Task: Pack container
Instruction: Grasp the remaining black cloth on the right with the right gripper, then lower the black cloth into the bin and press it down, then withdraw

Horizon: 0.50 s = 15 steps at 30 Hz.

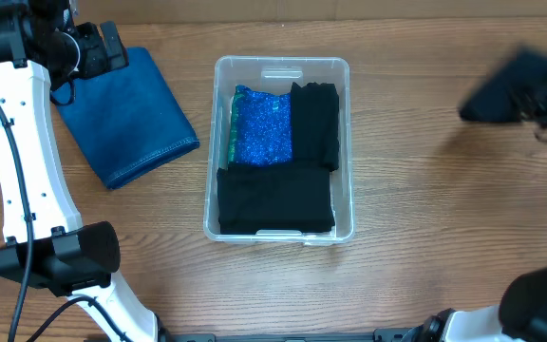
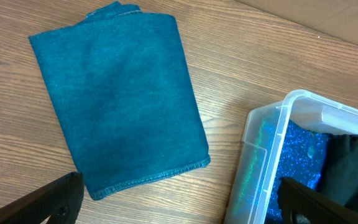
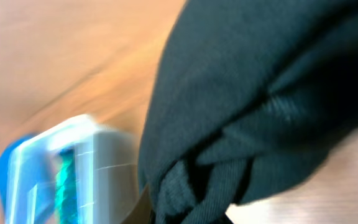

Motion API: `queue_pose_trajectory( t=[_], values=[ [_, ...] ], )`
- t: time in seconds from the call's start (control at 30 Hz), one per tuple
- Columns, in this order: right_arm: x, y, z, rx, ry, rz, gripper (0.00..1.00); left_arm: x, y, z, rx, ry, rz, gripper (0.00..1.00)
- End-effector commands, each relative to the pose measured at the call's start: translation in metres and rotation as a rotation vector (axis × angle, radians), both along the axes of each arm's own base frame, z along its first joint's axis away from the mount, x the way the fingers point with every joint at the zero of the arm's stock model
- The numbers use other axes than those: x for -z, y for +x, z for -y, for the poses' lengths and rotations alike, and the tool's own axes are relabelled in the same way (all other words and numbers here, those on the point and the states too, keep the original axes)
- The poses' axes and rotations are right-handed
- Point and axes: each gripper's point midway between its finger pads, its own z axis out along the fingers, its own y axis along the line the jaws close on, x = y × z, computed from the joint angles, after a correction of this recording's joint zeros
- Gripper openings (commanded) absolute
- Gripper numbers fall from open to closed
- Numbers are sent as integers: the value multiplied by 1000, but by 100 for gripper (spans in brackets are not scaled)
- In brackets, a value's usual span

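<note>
– Wood-grain surface [image 1: 425, 237], pale, seen from above. Where is the bin?

– Middle of the overhead frame: the container [image 1: 280, 68], clear, its long side running top to bottom. Its floor is covered by 3 folded pieces. A sparkly blue cloth [image 1: 259, 128] sits upper left, a narrow black cloth [image 1: 314, 123] is beside it upper right, and a wide black cloth [image 1: 275, 199] lies across the lower half.

– And outside it?

– A teal cloth [image 1: 126, 114] lies folded flat at upper left, near the container but apart from it. In the left wrist view the left jaws hang over its lower edge, apart and empty. At upper right, well apart from the bin, a folded black cloth [image 1: 516, 87] shows blurred at the end of the right arm.

– Right jaws?

– Hidden under fabric. The cloth fills about half of the right wrist view and looks to be off the surface, so I judge them clamped on it.

– What could go wrong?

– 3 things, I'd say. The held cloth is folded, but on a full first layer it may hump up or trail over the rim. That wrist camera is half blocked, so a low approach could clip the light plastic wall and shove the bin. And if the left arm brings the teal cloth in at once, 2 arms meet over 1 opening.
</note>
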Motion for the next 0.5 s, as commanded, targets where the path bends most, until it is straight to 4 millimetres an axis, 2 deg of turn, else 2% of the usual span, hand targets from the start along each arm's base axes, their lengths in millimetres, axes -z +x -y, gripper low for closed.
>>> queue_pose_trajectory(
  t=[0.0,0.07,0.13,0.23,0.37,0.47],
  values=[
    [-55,-2,-117,-442,-166,178,4,-7,-1,2,-12,-10,19,100],
    [-45,-18,-175,-681,-262,191,4,-7,-1,2,-12,-10,19,100],
    [-26,-43,-225,-943,-367,184,4,-7,-1,2,-12,-10,19,100],
    [-7,-72,-280,-1240,-507,232,4,-7,-1,2,-12,-9,19,100],
    [16,-106,-323,-1569,-632,287,4,-7,-1,1,3,8,19,100],
    [46,-133,-330,-1791,-623,221,4,-7,-1,-2,-5,22,16,100]
  ],
)
